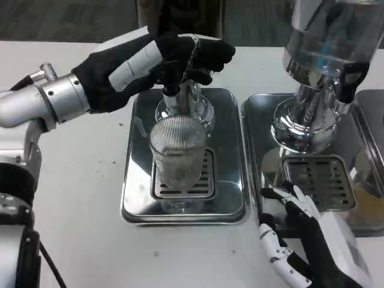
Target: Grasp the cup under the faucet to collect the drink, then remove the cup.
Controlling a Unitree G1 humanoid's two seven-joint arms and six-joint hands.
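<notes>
1. The left hand (pixel 153 63) reaches over the left tray (pixel 135 180), its fingers closed on the faucet (pixel 180 90) lever.
2. The cup (pixel 178 153), ribbed clear glass, stands upright on the tray's drain grate (pixel 207 177), directly under the faucet; neither hand touches it.
3. The right hand (pixel 300 240) rests low on the counter (pixel 90 180) before the right tray (pixel 258 150), fingers spread, holding nothing.
4. A second dispenser (pixel 318 72) stands on that tray.

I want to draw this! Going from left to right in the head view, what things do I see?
Left hand → ribbed clear cup on the left drip tray → right hand → right dispenser's shiny base.
</notes>
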